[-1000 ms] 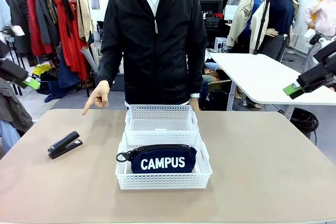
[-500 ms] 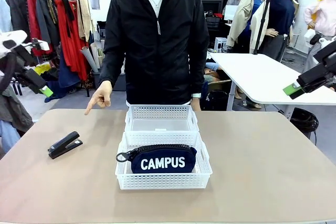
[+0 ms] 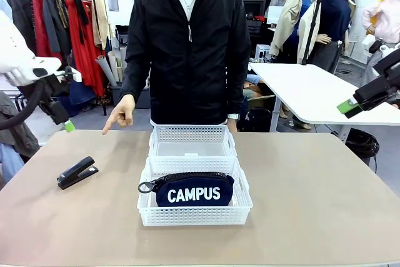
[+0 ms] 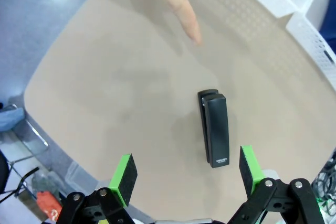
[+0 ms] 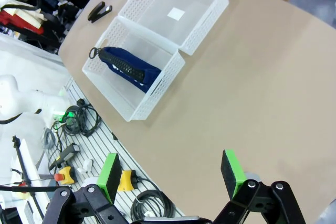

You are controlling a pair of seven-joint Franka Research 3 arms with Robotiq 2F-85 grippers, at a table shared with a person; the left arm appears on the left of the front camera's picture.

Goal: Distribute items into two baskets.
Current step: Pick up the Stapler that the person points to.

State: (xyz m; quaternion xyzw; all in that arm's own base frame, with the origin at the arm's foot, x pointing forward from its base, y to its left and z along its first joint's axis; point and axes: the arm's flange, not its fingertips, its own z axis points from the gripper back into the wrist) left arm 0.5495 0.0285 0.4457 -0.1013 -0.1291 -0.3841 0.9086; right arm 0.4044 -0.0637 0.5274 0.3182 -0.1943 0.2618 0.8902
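Stapler (image 4: 214, 129) lies flat on the table (image 3: 312, 186), on my left side, apart from the baskets. It is small and black, with tiny white print on the end that is nearer to my left wrist camera. My left gripper (image 4: 186, 170) hangs above it with the jaws spread wide and grasps nothing. The person's hand (image 3: 120, 114) points one finger down toward the table near the stapler, without touching it.

The pouch (image 3: 194, 191) is of navy blue fabric with white letters "CAMPUS". It has a black zip along its top and a black loop strap at its left end. It lies inside the near basket (image 3: 187, 218). The far basket (image 3: 190, 134) touches the near one, rim against rim, and has a small white label on its floor. Both baskets are white plastic with lattice sides and handle slots in the rim.

My right gripper (image 5: 170, 174) is raised at my right side, jaws also spread wide, with nothing between them
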